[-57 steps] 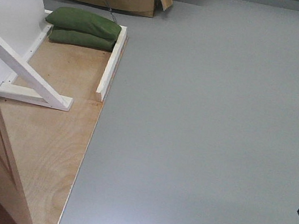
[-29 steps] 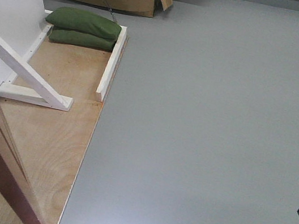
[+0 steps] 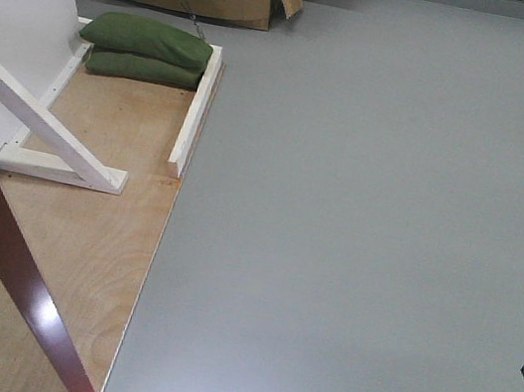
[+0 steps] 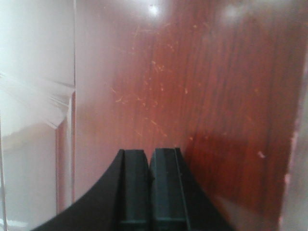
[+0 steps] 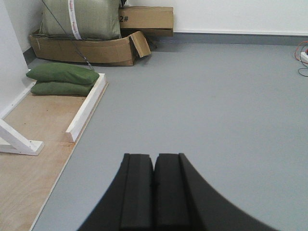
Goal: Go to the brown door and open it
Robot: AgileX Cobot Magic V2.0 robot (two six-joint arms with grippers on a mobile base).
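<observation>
Fingers (image 4: 134, 183) of the left gripper (image 4: 150, 159) are pressing together on nothing, pointing at the glossy face of the brown door (image 4: 202, 96) close ahead; whether they are touching it cannot be told. The right gripper (image 5: 154, 161) is hanging closed and empty over the grey floor (image 5: 216, 96). In the front view the door is showing edge-on at lower left, angling across the plywood base (image 3: 97, 219), apart from the white brace (image 3: 43, 124). Opening is looking largely done; perhaps a wider swing is remaining.
</observation>
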